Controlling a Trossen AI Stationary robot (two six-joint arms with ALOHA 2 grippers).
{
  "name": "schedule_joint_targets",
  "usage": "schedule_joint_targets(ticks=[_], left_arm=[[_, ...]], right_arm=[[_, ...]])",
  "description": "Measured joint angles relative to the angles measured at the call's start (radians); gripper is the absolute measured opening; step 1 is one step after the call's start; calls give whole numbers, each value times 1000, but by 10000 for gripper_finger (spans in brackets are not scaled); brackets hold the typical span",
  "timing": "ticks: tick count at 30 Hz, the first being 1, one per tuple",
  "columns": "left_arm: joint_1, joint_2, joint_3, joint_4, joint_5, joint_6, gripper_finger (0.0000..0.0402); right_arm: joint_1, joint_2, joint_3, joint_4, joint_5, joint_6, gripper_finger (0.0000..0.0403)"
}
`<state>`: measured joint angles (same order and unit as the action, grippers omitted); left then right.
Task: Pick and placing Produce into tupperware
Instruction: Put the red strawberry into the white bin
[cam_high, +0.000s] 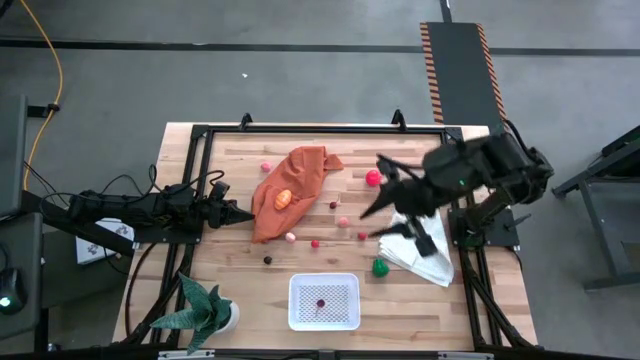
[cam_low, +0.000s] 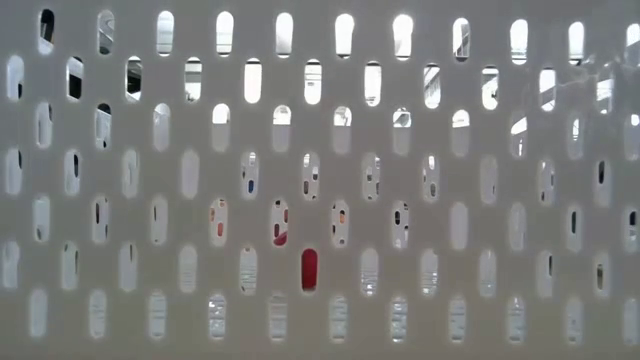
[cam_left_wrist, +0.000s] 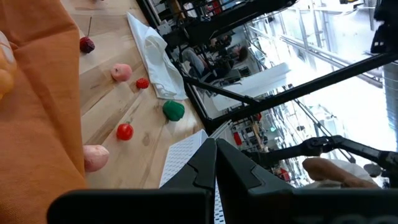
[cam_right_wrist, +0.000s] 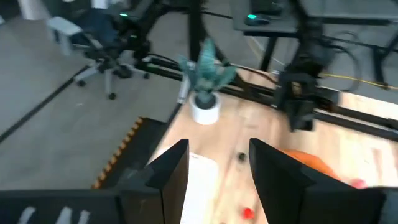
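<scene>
The right tool (cam_high: 382, 212) is held spread and empty above the scattered produce (cam_high: 362, 236) right of the orange cloth (cam_high: 290, 188), the left tool (cam_high: 245, 215) is pressed together at the worktop's (cam_high: 240, 290) left, and the tupperware (cam_high: 323, 301) is seen near-centre with one dark piece (cam_high: 320, 302) inside.

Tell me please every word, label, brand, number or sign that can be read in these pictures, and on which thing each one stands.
None: no readable text shows in any view.
The white tupperware, the orange cloth and the wooden table show no lettering.
The white plant pot has no label that shows.
The striped orange and black band on the floor is a pattern only, no words.
In the left wrist view, the room behind is too blurred to read.
</scene>
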<state>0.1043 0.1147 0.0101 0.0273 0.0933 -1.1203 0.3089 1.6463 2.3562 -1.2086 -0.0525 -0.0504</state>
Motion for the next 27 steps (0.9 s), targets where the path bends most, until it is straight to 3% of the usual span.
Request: schedule_joint_targets(ticks=[27], left_arm=[[0,0,0,0,0,0,1]], right_arm=[[-602,1,0,-68,-90,-114,158]])
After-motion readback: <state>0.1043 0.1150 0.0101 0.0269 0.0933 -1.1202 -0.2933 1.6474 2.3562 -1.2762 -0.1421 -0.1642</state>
